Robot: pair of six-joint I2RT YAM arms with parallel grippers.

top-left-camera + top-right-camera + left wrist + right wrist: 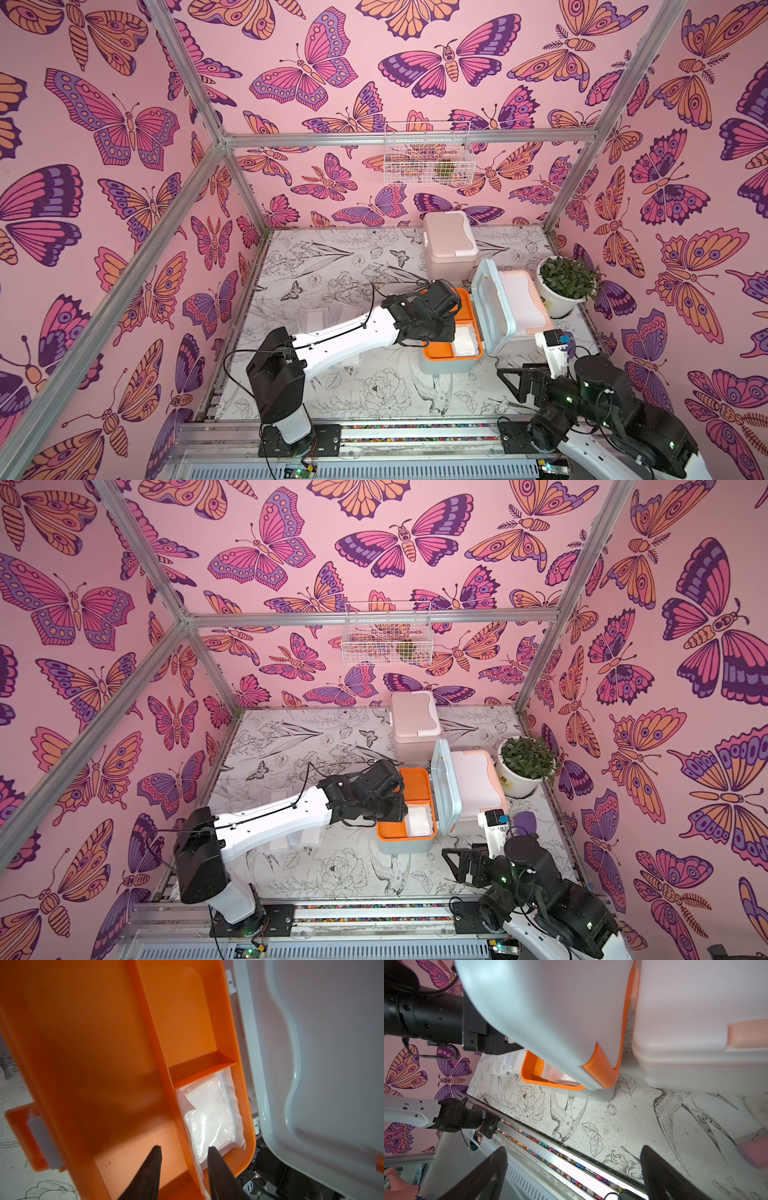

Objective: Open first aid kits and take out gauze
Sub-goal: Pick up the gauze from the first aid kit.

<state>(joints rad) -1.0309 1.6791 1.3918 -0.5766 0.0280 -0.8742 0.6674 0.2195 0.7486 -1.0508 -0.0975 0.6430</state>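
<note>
Centre of the desk (374, 399): blue-grey first aid kit (451, 368) is sitting open, lid (494, 307) standing upright and leaning toward the white kit with peach trim (525, 303) just beside it. Left end effector (184, 1150) is hanging low over the orange tray (93, 1043), jaws part-released with a clear gap, grasping nothing that I can see. Its fingertips (153, 1159) are straddling the tray divider (180, 1124), one over the big empty compartment, one over the near edge of the gauze packet (209, 1113). Packet is lying flat in the small corner compartment on the lid side of the tray, also showing in a top view (419, 823). Right end effector (574, 1148) is hovering released and empty over the front of the desk, apart from the kits. Step in hand, by my read: picking gauze out of the one open kit. Next move is calling for getting both left fingers onto the packet, off the divider, then pinching and lifting clear of the tray wall; thin slick plastic, so a shallow pinch is risking a slip. A few clear packets (305, 837) seem to be lying on the desk beside the left arm. Beige-pink kit (451, 245) at the back and the white kit are sitting shut, not yet opened
</note>
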